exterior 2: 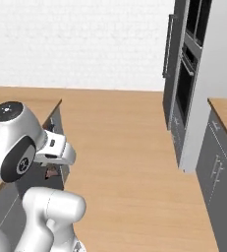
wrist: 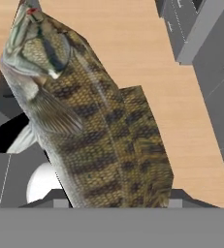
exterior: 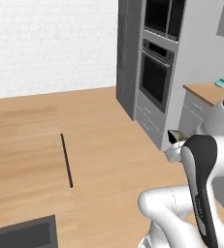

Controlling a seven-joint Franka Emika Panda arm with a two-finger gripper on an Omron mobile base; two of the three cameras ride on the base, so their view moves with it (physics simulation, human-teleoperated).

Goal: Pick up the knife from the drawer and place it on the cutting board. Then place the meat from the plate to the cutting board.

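Note:
The meat (wrist: 99, 126) is a mottled olive-brown fish. In the hand view it hangs upright between my two dark fingertips, head at the top left. My gripper (wrist: 118, 199) is shut on its lower body. In the left base view the gripper (exterior: 175, 137) sits just ahead of the white forearm, with a bit of brown showing at it. In the right base view the gripper (exterior 2: 51, 171) is low beside a dark cabinet face. The knife, drawer, cutting board and plate are out of view.
A tall grey oven tower (exterior: 154, 77) (exterior 2: 184, 88) stands ahead. A wood-topped counter with grey cabinets (exterior: 203, 92) (exterior 2: 223, 147) runs to its right. Another wooden counter (exterior 2: 16, 101) lies on the left. Wooden floor (exterior 2: 125, 162) spreads between them.

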